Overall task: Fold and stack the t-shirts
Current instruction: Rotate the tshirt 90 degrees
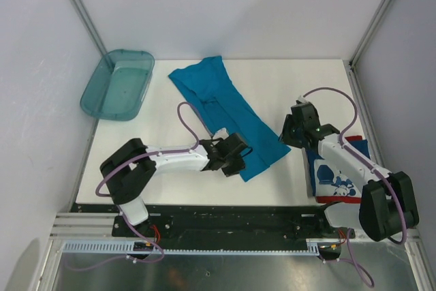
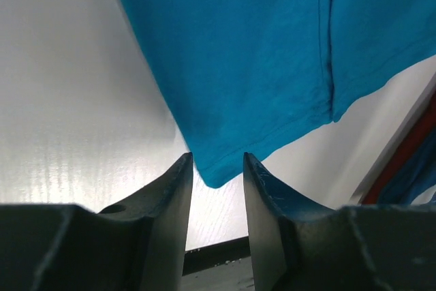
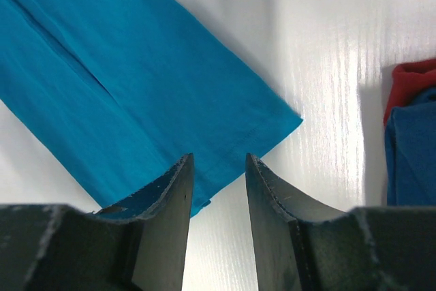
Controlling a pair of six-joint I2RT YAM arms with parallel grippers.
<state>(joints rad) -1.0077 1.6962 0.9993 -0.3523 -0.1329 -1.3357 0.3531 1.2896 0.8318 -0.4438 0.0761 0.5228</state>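
So the teal shirt [image 1: 228, 117] is plain soft cloth, matt, a fine knit with a stitched seam and hem. The dark shirt [image 1: 338, 185] is cloth too, with a flat white print and a red edge. The table [image 1: 272, 80] is white and smooth with a faint streaky grain, and has enough sheen to throw glare. The fingers [image 2: 170, 202] look like dark matt plastic, a bit rough and speckled along the edges. The bin [image 1: 92, 97] is see-through glossy plastic. The arm shells [image 1: 174, 159] are smooth white plastic, the cable [image 1: 180, 114] looks rubbery, and the rail [image 1: 225, 249] is dull grey metal.
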